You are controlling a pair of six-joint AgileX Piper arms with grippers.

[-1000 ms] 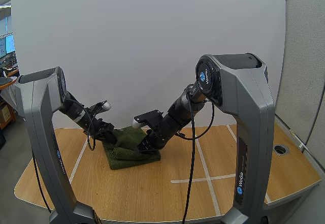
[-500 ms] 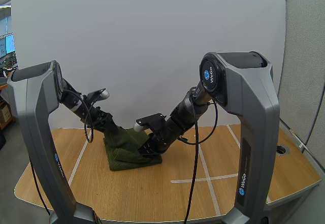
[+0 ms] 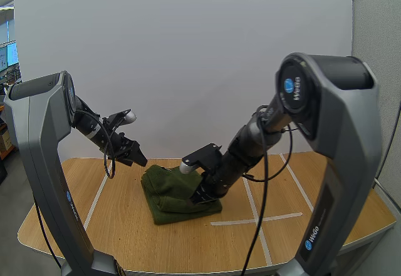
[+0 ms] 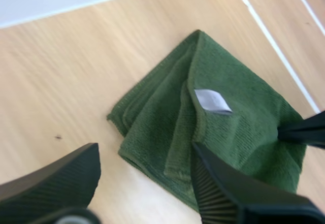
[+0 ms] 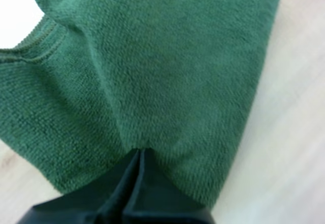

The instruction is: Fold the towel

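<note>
Towel (image 3: 178, 191) lies mid-table, a thick green bundle already doubled over, on bare wood of the table (image 3: 113, 226), just beside the white tape lines (image 3: 250, 219).

Right gripper (image 3: 202, 193) is down at the towel's right edge, fingers together, pressing into the cloth. The pile puckers toward the tips. I can't tell whether it is a true pinch or only a press, or how many layers, if any, are caught.

Left gripper (image 3: 131, 156) hangs above and left of the towel, clear of it, fingers apart.

I read the step as squaring the fold. It needs a low press and a flat drag, because lifting would let the layers slide apart. The left could pin the far corner.

Cloth is a soft, limp, short-looped pile with a stitched hem. A white label (image 4: 212, 100) sits on the top flap. The layer edges are stepped and uneven.
</note>
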